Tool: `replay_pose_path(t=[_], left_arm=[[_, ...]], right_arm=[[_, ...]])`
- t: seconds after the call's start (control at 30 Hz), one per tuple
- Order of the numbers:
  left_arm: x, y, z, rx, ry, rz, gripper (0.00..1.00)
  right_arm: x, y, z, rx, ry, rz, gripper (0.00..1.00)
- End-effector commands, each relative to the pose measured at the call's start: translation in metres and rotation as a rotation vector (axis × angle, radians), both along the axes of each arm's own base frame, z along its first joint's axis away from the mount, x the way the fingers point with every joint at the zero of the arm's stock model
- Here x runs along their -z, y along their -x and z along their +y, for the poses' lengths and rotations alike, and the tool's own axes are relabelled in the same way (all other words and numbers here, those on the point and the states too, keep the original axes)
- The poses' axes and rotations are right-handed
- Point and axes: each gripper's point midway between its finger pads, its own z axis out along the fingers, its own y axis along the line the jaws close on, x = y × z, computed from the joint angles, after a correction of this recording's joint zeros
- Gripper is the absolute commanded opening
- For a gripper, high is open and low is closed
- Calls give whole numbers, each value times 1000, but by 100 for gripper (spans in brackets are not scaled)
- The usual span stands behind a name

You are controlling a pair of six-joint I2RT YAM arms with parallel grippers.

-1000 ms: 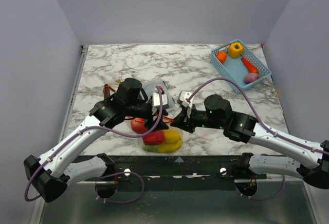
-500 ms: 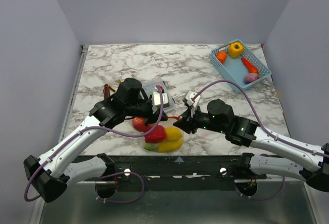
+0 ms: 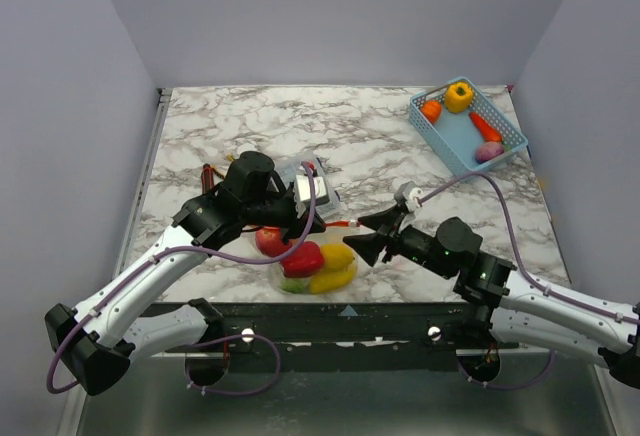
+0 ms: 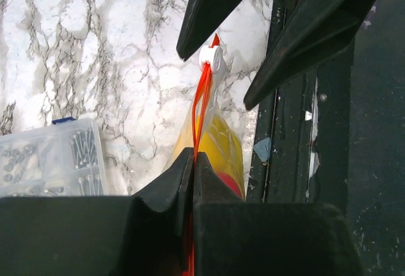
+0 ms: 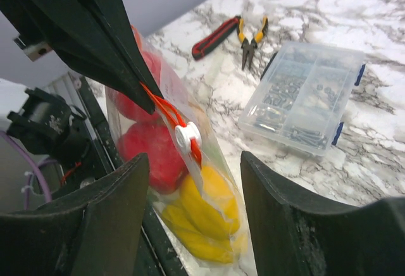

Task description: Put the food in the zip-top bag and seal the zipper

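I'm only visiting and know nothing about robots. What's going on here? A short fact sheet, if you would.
Bag: clear zip-top bag with red and yellow food inside
Left end effector: shut on the zipper
Right end effector: open, one finger on each side of the white slider
Elsewhere: blue basket at the far right, holding more pieces

— Whole bag (image 3: 318,266) visible from above?
— No; the left arm (image 3: 215,221) covers part of it and most of the box (image 3: 298,168).
— The zipper (image 4: 201,105)?
— Its near end is hidden between the fingers of the left gripper (image 4: 193,160), the lower bag behind them.
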Motion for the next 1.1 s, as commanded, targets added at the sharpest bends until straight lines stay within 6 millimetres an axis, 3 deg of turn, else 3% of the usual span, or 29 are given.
replay_pose_path(t=[0.0, 0.23, 0.3, 0.33, 0.4, 0.6, 0.67, 0.77, 0.87, 0.93, 1.0, 1.07], left_arm=[[-17, -4, -3, -15, 44, -29, 0], [-20, -3, -5, -10, 56, -17, 0], [-21, -1, -4, -5, 62, -20, 0], [-21, -1, -4, -5, 63, -21, 0], [-23, -1, -4, -7, 66, -22, 0], [-26, 5, -5, 19, 85, -15, 0], [-27, 8, -6, 35, 90, -3, 0], [-28, 12, -9, 62, 97, 16, 0], [-29, 14, -10, 71, 99, 31, 2], [-33, 17, -13, 89, 116, 49, 6], [-35, 22, -16, 117, 129, 78, 13], [-39, 26, -19, 142, 142, 111, 23]], right_arm=[[-31, -2, -13, 62, -202, -49, 62], [-22, -3, -17, 73, -188, -41, 68], [-20, -3, -17, 75, -180, -33, 78], [-17, -5, -18, 92, -176, -24, 90], [-11, -8, -22, 121, -171, -13, 97], [-4, -4, -15, 75, -174, -27, 98], [-2, -2, -11, 57, -168, -24, 91], [-10, 5, -5, 2, -200, -42, 63], [-17, 23, 5, -114, -226, -56, 50], [-18, 31, 12, -174, -234, -46, 29], [-17, 31, 16, -181, -232, -24, 2], [-16, 28, 17, -170, -223, -22, 0]])
